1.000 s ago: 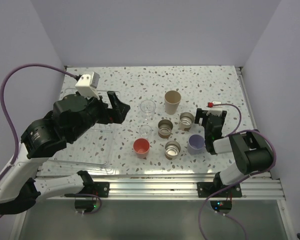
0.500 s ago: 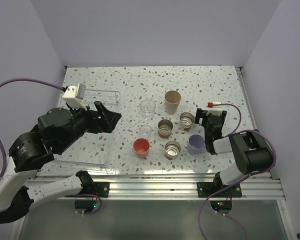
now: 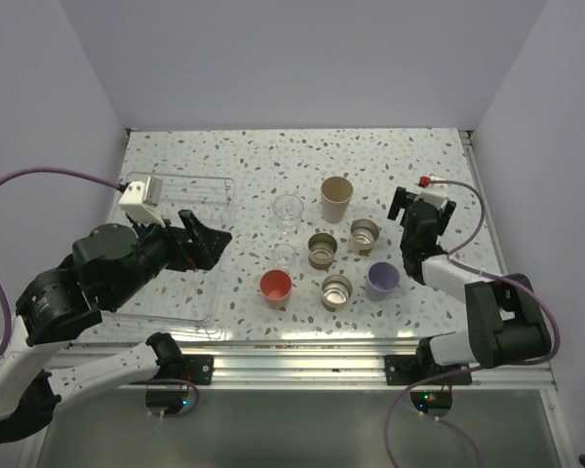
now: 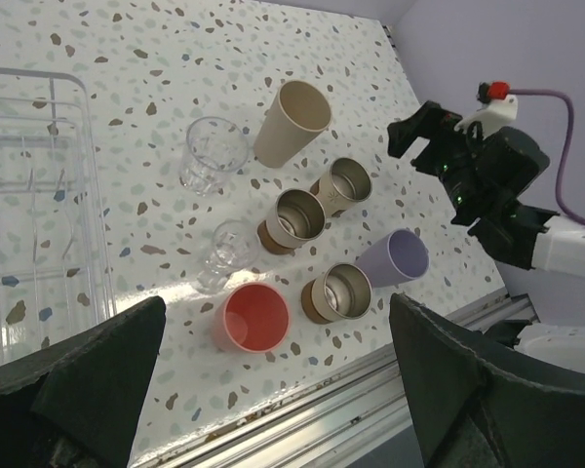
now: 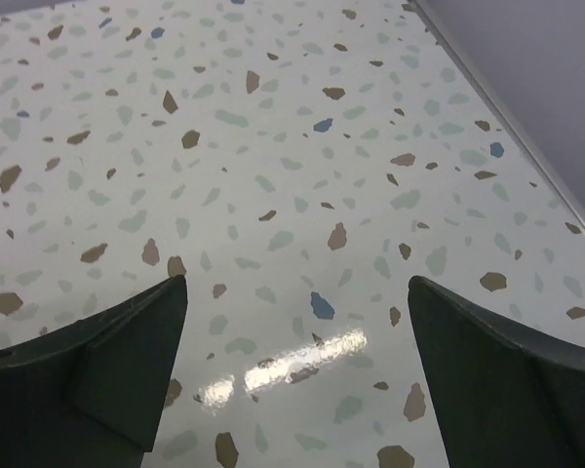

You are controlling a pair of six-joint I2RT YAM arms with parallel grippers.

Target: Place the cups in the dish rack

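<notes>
Arms pulling back, cups (image 3: 276,285) untouched.
Your left gripper (image 3: 212,239) swung back over the dish rack (image 3: 190,182), right gripper (image 3: 416,207) lifted away; both wide, empty; nothing loaded.

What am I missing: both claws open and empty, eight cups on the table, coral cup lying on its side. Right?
No: the coral cup stands upright, mouth up, per the top external view. Corrected: left claw and right claw open and empty, eight cups on the table, coral cup standing upright.
</notes>
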